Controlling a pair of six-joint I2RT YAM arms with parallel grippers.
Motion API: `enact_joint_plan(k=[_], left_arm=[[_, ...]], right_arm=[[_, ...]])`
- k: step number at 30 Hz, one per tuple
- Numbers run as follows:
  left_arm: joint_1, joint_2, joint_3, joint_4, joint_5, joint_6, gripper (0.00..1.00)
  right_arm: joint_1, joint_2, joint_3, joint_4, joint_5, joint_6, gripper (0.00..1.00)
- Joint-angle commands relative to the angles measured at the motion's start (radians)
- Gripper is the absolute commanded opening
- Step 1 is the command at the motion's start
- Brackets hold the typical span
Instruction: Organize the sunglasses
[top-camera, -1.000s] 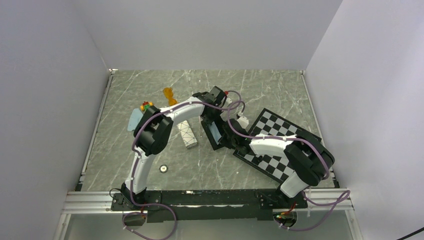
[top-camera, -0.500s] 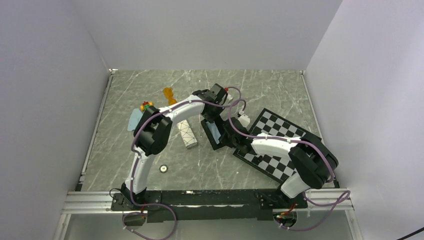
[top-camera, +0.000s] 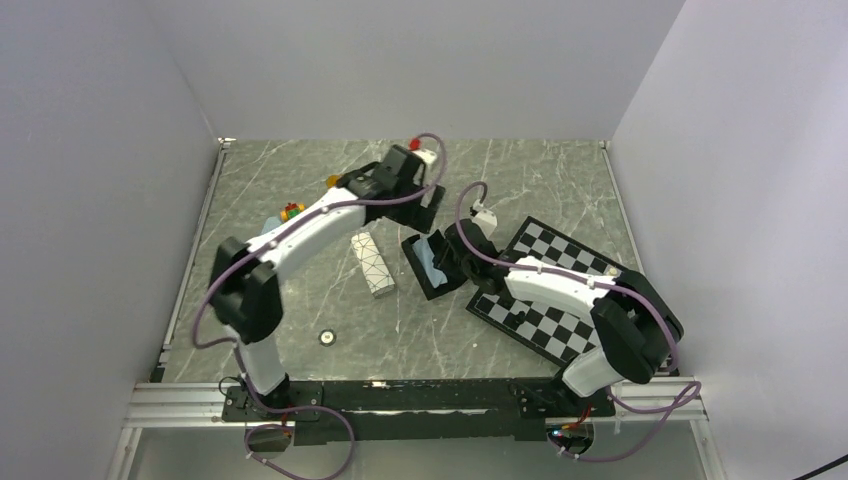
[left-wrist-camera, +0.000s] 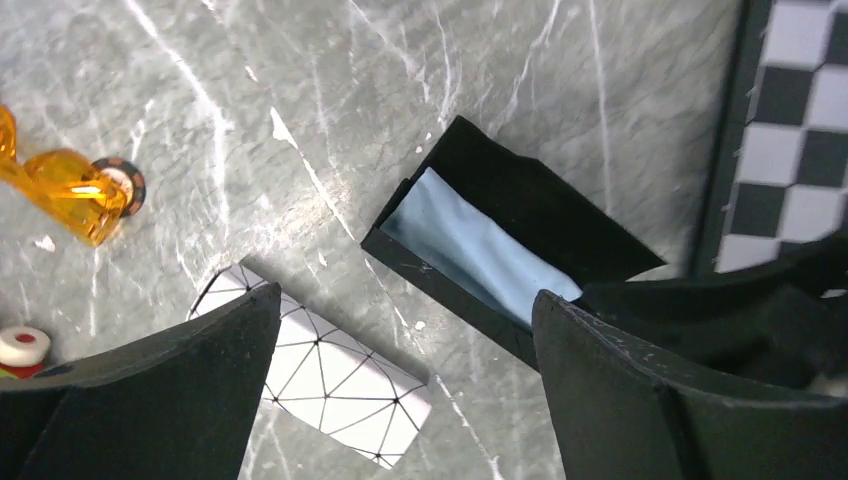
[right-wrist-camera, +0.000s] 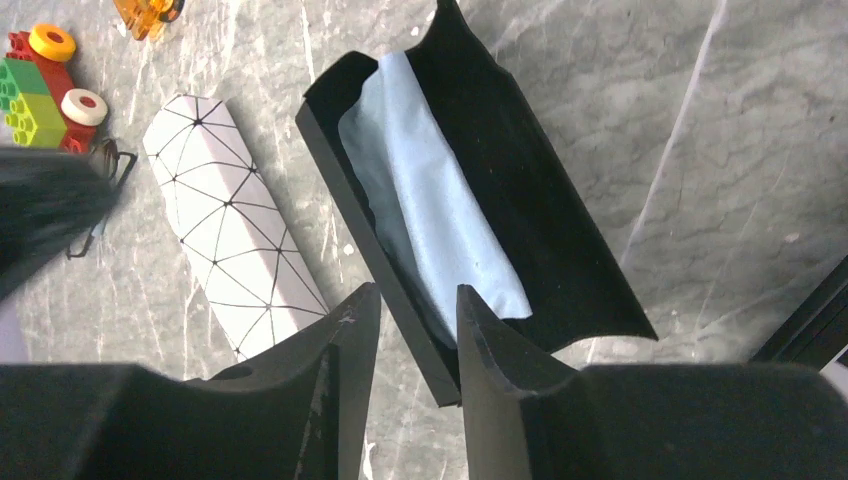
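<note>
The orange sunglasses (left-wrist-camera: 62, 188) lie on the marble at the far left, also seen in the right wrist view (right-wrist-camera: 145, 12). A thin black wire (right-wrist-camera: 112, 160), likely the black sunglasses, shows beside the toy bricks, partly hidden. The black case (top-camera: 428, 268) lies open with a pale blue cloth (right-wrist-camera: 430, 215) inside. My left gripper (left-wrist-camera: 405, 300) hangs wide open above the marble between the white case (left-wrist-camera: 320, 375) and the black case (left-wrist-camera: 500, 225), holding nothing. My right gripper (right-wrist-camera: 418, 292) is open part way, its fingers on either side of the black case's near wall.
A checkerboard (top-camera: 560, 290) lies right of the black case, under the right arm. Coloured toy bricks (right-wrist-camera: 45, 85) sit left of the white patterned case (top-camera: 372, 263). A small round disc (top-camera: 326, 337) lies near the front of the marble.
My left gripper has let go at the black case, opened wide and drawn back and up. My right gripper has opened part way at the case's wall.
</note>
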Motion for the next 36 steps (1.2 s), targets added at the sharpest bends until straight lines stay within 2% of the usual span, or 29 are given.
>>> enact_joint_plan(k=[1,4,7,11,14,20,26,30,36], left_arm=[[0.079,-0.178,-0.153,0.113,0.057,-0.188,0.99],[0.121,-0.303,-0.312,0.205,0.067,-0.254,0.99],[0.159,-0.437,-0.457,0.252,0.005,-0.321,0.99],[0.233,-0.612,-0.654,0.315,-0.042,-0.377,0.99],[0.32,-0.69,-0.736,0.31,-0.041,-0.414,0.99],[0.473,-0.769,-0.844,0.31,-0.024,-0.446,0.99],[0.598,-0.784,-0.934,0.38,0.029,-0.493,0.99],[0.647,-0.77,-0.948,0.394,0.038,-0.518,0.99],[0.698,-0.746,-0.933,0.404,0.005,-0.557,0.98]], right_arm=[[-0.026,0.013,0.064,0.005,-0.011,-0.082,0.37],[-0.048,0.058,0.109,0.004,-0.058,-0.115,0.3],[-0.054,0.112,0.149,0.01,-0.097,-0.128,0.23],[-0.058,0.192,0.199,0.015,-0.145,-0.141,0.2],[-0.063,0.254,0.233,0.012,-0.171,-0.139,0.15],[-0.065,0.348,0.286,0.005,-0.182,-0.144,0.13],[-0.064,0.397,0.3,0.001,-0.195,-0.145,0.12],[-0.064,0.361,0.287,0.011,-0.2,-0.151,0.14],[-0.065,0.192,0.254,-0.025,-0.117,-0.188,0.3]])
